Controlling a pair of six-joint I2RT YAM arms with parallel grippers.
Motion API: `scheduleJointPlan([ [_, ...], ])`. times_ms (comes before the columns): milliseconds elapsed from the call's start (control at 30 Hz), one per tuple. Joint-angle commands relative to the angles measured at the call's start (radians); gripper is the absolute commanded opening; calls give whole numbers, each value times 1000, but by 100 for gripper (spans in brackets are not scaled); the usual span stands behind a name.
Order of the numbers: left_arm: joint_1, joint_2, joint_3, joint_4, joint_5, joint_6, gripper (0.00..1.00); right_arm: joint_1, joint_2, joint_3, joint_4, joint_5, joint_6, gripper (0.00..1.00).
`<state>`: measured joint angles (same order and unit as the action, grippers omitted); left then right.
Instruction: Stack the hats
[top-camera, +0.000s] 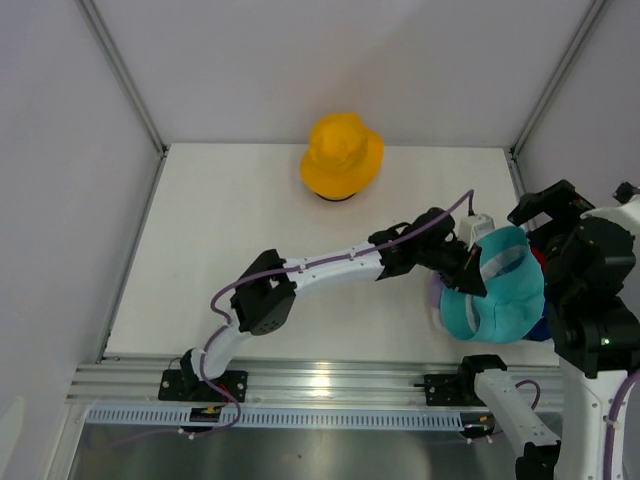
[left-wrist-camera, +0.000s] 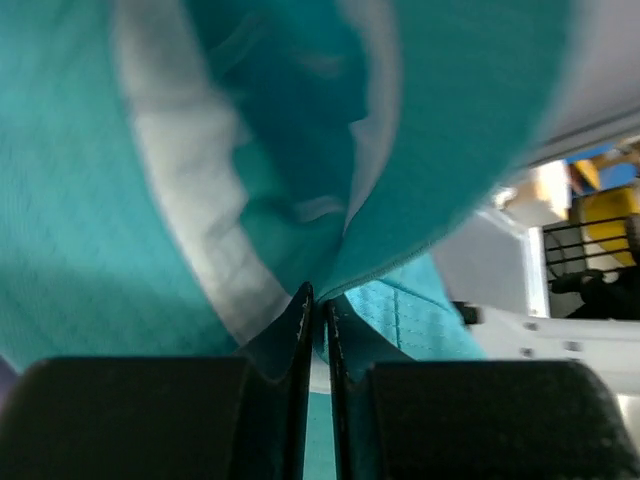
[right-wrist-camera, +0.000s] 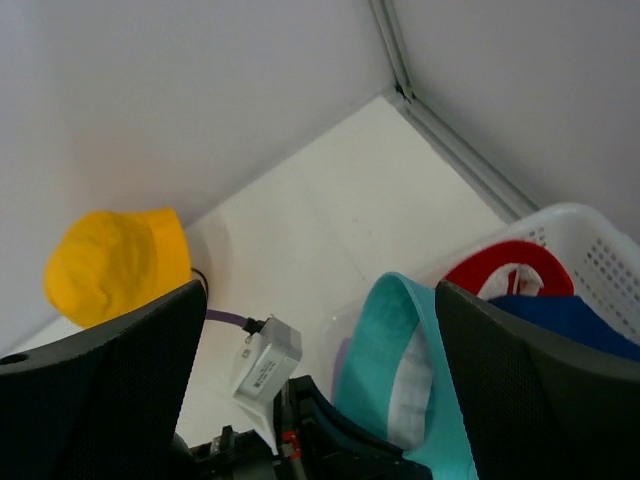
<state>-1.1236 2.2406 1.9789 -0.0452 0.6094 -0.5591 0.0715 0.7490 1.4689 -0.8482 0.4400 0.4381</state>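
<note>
A yellow hat (top-camera: 342, 153) sits at the back middle of the table, also in the right wrist view (right-wrist-camera: 115, 262). A teal hat (top-camera: 500, 290) hangs over the white basket at the right. My left gripper (top-camera: 470, 272) is shut on the teal hat's brim (left-wrist-camera: 380, 265), which fills the left wrist view. A red hat (right-wrist-camera: 508, 269) and a navy blue hat (right-wrist-camera: 565, 315) lie in the basket. A bit of lavender hat (top-camera: 434, 296) shows beside the teal one. My right gripper (right-wrist-camera: 320, 385) is open and empty, raised above the basket.
The white mesh basket (right-wrist-camera: 600, 245) stands at the table's right edge. White walls with metal posts (top-camera: 120, 70) close in the table at the back and sides. A metal rail (top-camera: 320, 380) runs along the near edge.
</note>
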Motion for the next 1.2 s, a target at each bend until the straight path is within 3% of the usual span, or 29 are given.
scheduleJointPlan([
  [0,-13,-6,74,-162,-180,102,12,1,-2,-73,-64,-10,54,100],
  [100,-13,24,127,-298,-267,143,12,1,-10,-105,-58,-14,73,99],
  [200,-2,-21,78,-282,-226,137,17,-1,-8,-105,-29,-14,64,99],
  [300,21,-145,-52,-158,-166,110,42,-2,12,-82,-5,-14,36,100],
  [333,28,-173,-86,-139,-151,99,56,-2,22,-65,-3,-15,28,100],
  [600,160,-356,-142,-75,25,-39,79,-45,182,28,-13,-18,-25,100],
  [633,172,-380,-153,-56,50,-42,99,-50,187,30,6,-27,-32,100],
  [733,229,-470,-190,-80,43,-36,99,-62,208,47,73,-76,-44,99],
  [800,293,-550,-215,-107,0,-35,100,-62,246,62,156,-217,-91,100],
  [867,353,-599,-268,-168,-118,-35,100,-62,298,74,242,-408,-133,99],
  [967,494,-659,-342,-235,-320,-51,100,-61,455,132,300,-565,-110,99],
  [1067,683,-656,-380,-236,-414,-100,96,5,614,192,378,-584,-91,100],
  [1167,761,-606,-397,-197,-476,-142,90,71,761,248,486,-577,-82,99],
])
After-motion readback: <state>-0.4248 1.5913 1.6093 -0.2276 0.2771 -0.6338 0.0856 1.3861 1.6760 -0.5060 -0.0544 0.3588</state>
